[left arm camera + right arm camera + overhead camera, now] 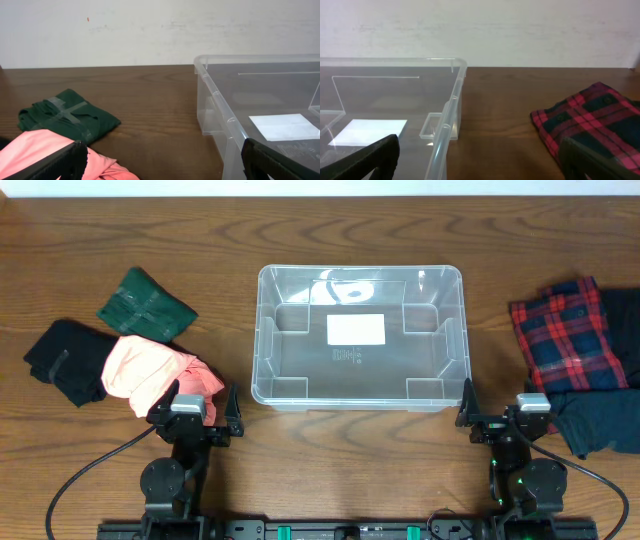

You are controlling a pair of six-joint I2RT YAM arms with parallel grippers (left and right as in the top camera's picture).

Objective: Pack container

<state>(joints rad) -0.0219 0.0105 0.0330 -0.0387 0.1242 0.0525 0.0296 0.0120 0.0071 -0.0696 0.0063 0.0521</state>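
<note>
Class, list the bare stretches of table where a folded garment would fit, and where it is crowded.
Free: between the green garment and the container; between the container and the plaid shirt; the strip behind it. Crowded: around the pink garment and black garment at left, and the right edge.

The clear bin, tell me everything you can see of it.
The bin is a large rectangle of clear plastic with rounded corners and a rolled rim. It stands upright and open on the wooden table, at its middle. It is empty; a white label shows on its bottom, and small steps are moulded into its inside corners. Only the table touches it; the pink cloth and plaid cloth lie apart.
</note>
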